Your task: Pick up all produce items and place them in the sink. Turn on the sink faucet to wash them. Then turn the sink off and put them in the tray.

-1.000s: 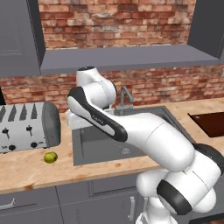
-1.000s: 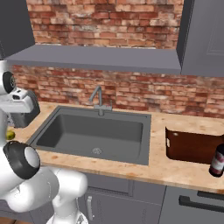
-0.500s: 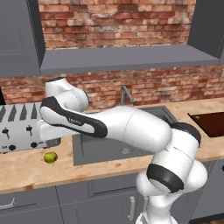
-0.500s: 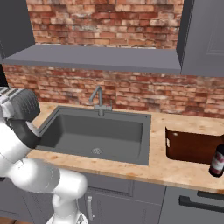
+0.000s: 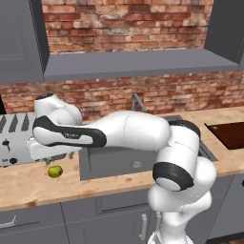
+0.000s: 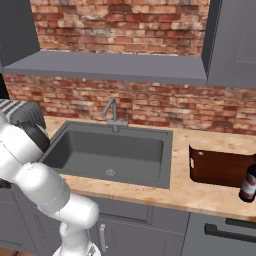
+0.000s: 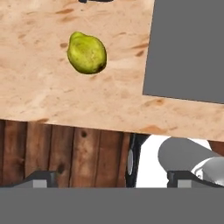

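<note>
Lime-like fruit (image 5: 55, 171) lies on the wooden tabletop (image 5: 28, 186), between the toaster (image 5: 12, 139) and the sink (image 6: 112, 152), touching neither. Above it the pincer (image 7: 111, 177) hangs with jaws spread wide, gripping nothing.

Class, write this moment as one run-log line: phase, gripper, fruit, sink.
phase: reaching for fruit | gripper: open, empty, above counter | lime: on counter between toaster and sink | sink: empty, faucet not running

One lime (image 5: 55, 171), one sink (image 6: 75, 150), one tray (image 6: 220, 167), one bottle (image 6: 248, 182).
</note>
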